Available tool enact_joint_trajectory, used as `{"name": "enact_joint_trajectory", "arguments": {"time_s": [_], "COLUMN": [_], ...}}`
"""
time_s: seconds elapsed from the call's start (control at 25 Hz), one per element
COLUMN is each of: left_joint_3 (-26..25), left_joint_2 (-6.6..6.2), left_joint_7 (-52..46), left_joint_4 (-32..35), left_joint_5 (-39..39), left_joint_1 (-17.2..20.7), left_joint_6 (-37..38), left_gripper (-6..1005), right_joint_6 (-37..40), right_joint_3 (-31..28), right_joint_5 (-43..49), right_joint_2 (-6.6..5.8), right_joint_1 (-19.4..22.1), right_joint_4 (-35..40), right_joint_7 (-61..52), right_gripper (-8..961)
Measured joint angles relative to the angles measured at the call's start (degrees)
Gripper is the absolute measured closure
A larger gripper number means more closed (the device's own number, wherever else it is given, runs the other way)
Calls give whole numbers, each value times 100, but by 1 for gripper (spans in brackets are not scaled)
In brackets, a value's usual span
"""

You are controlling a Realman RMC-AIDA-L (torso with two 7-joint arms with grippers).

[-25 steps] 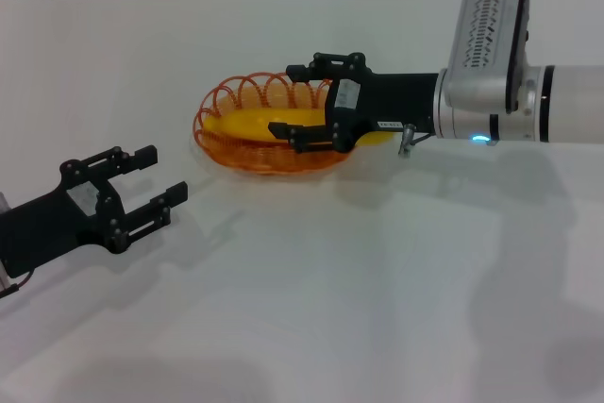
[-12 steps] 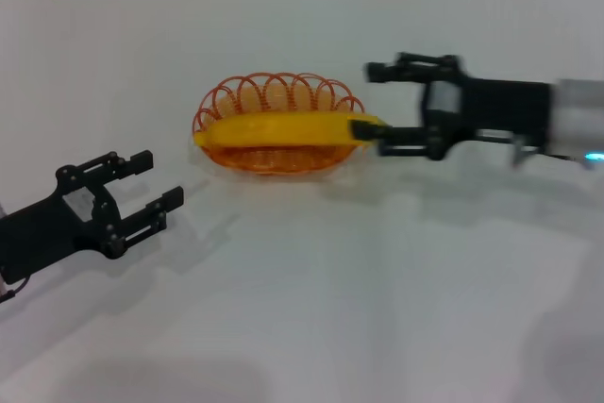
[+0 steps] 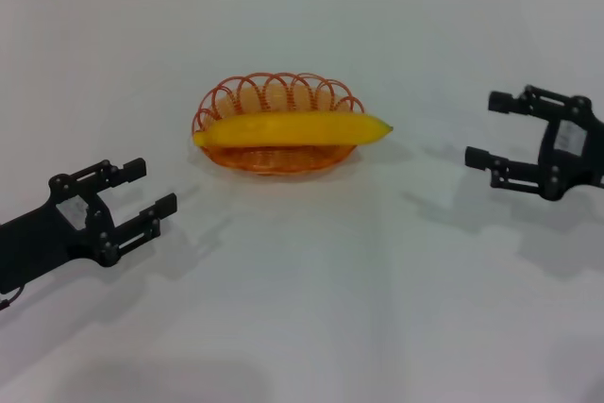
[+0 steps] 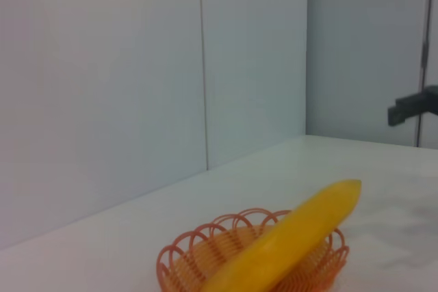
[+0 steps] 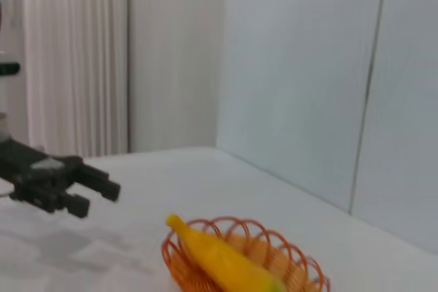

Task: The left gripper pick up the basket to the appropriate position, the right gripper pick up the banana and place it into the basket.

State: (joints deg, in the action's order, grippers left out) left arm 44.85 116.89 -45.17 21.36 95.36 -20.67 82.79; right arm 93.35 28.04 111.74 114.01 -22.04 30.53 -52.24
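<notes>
A: White table (image 3: 302,327). Banana (image 3: 293,127) lies across basket (image 3: 274,159), tip overhanging the rim toward the right arm.

B: Right gripper (image 3: 493,129) open, empty, well apart. Left gripper (image 3: 151,192) open, near; shadows possibly overstate closeness.

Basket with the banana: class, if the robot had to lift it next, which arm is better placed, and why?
Probably the left. The left gripper is open, jaws pointing toward the basket, with bare table between. The right gripper is open too, but the banana sticks out over the rim toward it.
</notes>
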Motion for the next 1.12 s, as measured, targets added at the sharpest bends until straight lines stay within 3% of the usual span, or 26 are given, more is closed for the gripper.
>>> {"name": "enact_joint_trajectory", "arguments": {"time_s": [1.12], "left_joint_3": [-222], "left_joint_2": [9], "left_joint_7": [147], "left_joint_4": [-62], "left_joint_5": [-62], "left_joint_1": [100], "left_joint_6": [80], "left_gripper": [383], "right_joint_6": [-238], "right_joint_3": [-81], "right_joint_5": [-21], "right_joint_2": [-37], "right_joint_1": [228], "right_joint_4": [-505], "right_joint_7": [723], "right_gripper": [165]}}
